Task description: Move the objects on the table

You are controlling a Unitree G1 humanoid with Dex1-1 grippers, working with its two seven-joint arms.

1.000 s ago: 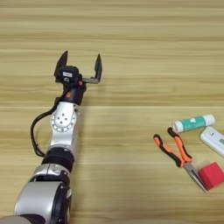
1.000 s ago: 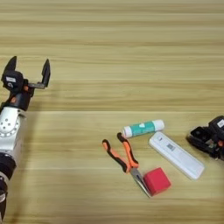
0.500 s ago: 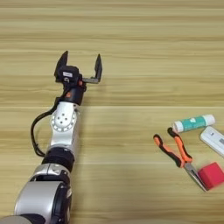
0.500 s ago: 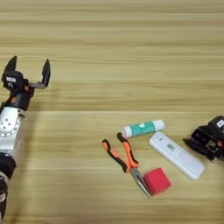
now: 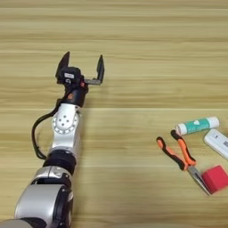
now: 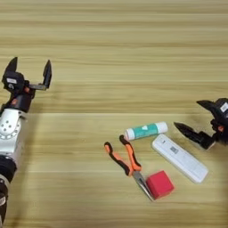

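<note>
Right end effector [image 6: 192, 121] open nr white bar [image 6: 179, 158]; left [image 5: 81, 67] well apart.

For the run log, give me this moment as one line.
left pincer: open, idle | right pincer: open beside white bar | tube, pliers, cube: untouched

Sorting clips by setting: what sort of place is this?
Probably a robot test bench: a bare wooden table with unrelated small items, pliers, a tube, a red cube, between two open grippers.
</note>
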